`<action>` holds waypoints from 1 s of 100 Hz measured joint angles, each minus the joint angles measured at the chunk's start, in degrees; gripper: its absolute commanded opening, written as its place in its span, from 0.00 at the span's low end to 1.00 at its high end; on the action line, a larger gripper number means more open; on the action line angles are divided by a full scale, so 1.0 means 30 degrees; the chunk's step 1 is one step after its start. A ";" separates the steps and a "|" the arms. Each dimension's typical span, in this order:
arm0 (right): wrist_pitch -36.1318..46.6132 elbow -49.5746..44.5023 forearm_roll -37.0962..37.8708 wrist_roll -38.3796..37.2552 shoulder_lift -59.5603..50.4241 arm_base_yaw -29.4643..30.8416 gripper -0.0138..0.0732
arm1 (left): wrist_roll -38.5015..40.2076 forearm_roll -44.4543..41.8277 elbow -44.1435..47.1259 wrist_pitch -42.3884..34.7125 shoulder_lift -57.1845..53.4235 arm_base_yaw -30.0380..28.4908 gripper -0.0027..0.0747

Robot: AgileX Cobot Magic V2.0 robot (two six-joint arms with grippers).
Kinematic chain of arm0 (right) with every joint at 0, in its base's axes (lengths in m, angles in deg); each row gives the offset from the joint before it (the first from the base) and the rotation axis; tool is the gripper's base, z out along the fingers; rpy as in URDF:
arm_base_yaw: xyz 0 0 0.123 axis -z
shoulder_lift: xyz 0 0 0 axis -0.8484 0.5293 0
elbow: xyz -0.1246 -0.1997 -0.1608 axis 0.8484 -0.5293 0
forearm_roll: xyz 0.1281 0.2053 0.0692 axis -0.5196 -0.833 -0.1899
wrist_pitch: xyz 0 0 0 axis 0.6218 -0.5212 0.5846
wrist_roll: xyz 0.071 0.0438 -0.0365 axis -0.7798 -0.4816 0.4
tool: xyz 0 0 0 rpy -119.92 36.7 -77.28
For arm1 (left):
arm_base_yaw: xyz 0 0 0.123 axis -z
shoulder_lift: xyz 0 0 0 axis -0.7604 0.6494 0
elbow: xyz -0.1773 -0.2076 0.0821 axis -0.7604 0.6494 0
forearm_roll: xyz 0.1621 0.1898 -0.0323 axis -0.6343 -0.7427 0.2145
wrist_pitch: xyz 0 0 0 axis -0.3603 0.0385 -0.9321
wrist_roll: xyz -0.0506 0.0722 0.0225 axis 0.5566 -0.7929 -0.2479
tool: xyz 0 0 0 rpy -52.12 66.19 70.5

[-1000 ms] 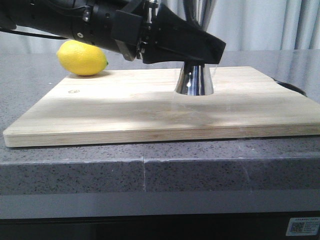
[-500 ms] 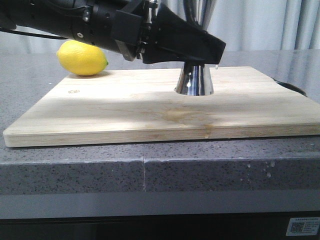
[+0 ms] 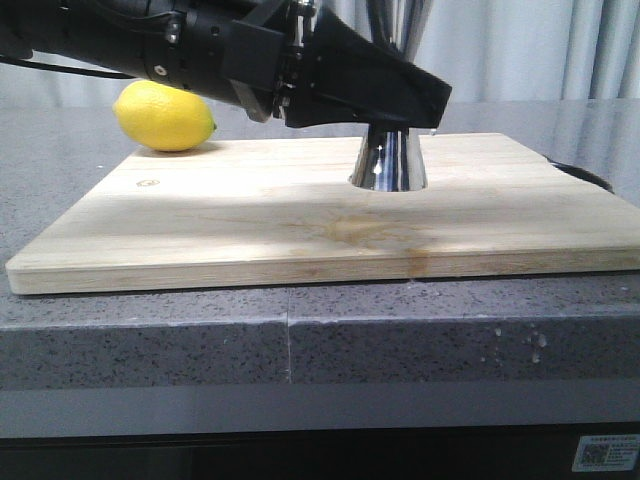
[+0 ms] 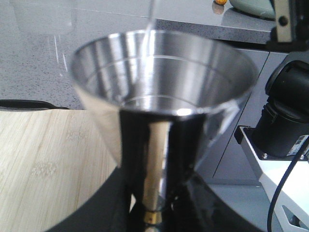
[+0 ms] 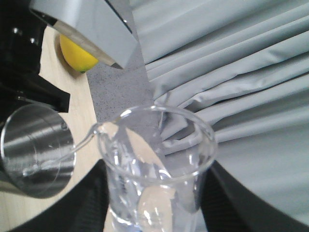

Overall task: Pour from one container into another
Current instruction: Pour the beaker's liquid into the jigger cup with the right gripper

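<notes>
The cutting board [image 3: 300, 215] carries a wet stain, with droplets on the counter's edge. Behind it, the left gripper [image 3: 400, 100] clamps the jigger [image 3: 388, 160] at its waist, steadying it. Only the right wrist view shows the right gripper [image 5: 149, 212] gripping the tilted beaker [image 5: 157, 164], a thin stream entering the jigger.

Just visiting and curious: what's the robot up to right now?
Left gripper steadies jigger. Right gripper tips beaker, thin stream entering jigger. Spill on board.
</notes>
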 measured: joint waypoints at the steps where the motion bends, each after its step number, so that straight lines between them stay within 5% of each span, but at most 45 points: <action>1: 0.0000 0.0000 -0.0004 0.0000 0.0000 0.0000 0.39 | 0.0000 0.0000 0.0000 0.0000 0.0000 0.0000 0.08; 100: 0.0044 0.0000 0.2196 0.0000 0.0000 0.0000 0.39 | 0.0000 -0.0009 0.0000 0.0000 0.0000 0.0000 0.08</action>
